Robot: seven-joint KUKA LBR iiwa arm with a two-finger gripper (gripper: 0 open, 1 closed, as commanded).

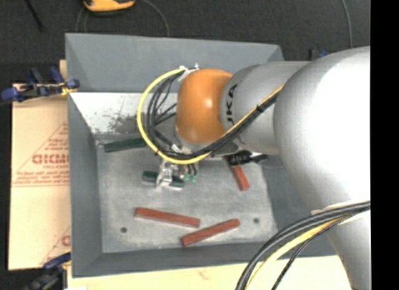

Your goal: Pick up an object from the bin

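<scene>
Leaning at back left: a dark green stick (124, 145) lies along the foot of the bin (84, 176) wall.
Small green piece (149, 175): on the bin floor near the middle, touching or just beside the gripper; probably the target.
Gripper (172, 177): low at the floor beneath the orange cover (201, 105); open or closed, I cannot tell.
Front: a long reddish-brown stick (167, 217) and a second reddish-brown stick (210, 232), apart from the gripper.
Right: a short reddish stick (240, 178).
Progress: nothing visibly lifted; a sure grasp and the lift remain.
</scene>
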